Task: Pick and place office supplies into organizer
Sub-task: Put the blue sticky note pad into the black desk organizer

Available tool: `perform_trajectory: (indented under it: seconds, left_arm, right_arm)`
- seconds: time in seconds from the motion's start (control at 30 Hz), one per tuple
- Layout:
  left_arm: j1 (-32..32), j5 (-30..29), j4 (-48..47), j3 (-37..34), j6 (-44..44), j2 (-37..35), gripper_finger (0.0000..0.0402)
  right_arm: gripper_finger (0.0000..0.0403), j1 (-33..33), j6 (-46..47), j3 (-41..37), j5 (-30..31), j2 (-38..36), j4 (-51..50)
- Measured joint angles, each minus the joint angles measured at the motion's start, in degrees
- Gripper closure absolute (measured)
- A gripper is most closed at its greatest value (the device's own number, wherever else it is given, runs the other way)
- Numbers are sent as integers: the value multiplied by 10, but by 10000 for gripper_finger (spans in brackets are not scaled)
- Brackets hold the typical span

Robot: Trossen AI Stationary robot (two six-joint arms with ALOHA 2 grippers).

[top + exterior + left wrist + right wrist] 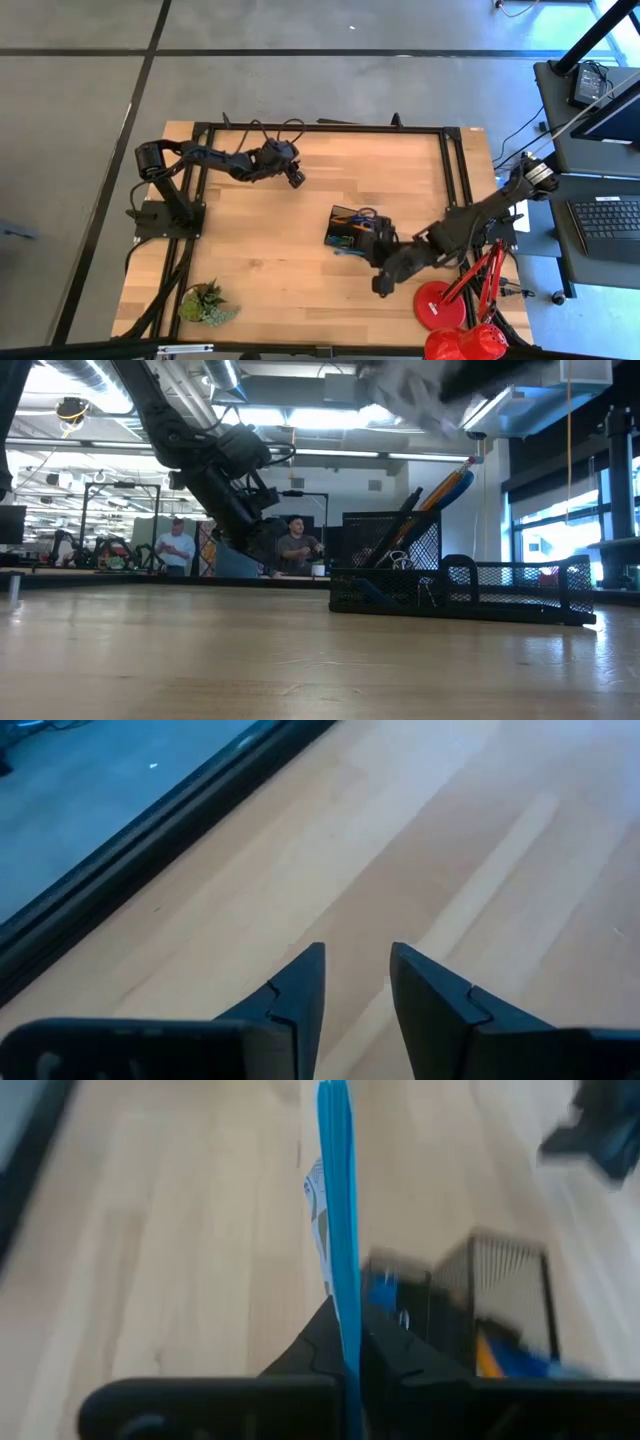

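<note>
Right gripper (350,1342) is clamped on the blue note pad (338,1200), just beside the mesh organizer (352,231). Left gripper (357,982) hangs partly open. Red lamp (462,318) and plant (205,301) sit near the table edge.

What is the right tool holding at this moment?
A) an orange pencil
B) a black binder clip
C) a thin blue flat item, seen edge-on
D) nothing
C: in the right wrist view the right tool is shut on a thin blue flat item that stands edge-on between its fingers, near the black mesh organizer.
</note>
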Motion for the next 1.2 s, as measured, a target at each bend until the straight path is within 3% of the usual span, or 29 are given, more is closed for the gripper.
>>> perform_trajectory:
  seconds: [0.5, 0.7, 0.9, 1.2]
  left_arm:
    - [13, 0, 19, 0, 0, 0, 293]
    - [13, 0, 19, 0, 0, 0, 295]
    - [13, 0, 19, 0, 0, 0, 297]
    - [13, 0, 19, 0, -2, 0, 298]
  right_arm:
    - [393, 26, 272, 0, 11, 38, -214]
    - [393, 25, 310, 0, 13, 85, -269]
    - [393, 23, 336, 0, 63, 126, -281]
    - [393, 2, 354, 0, 64, 181, -293]
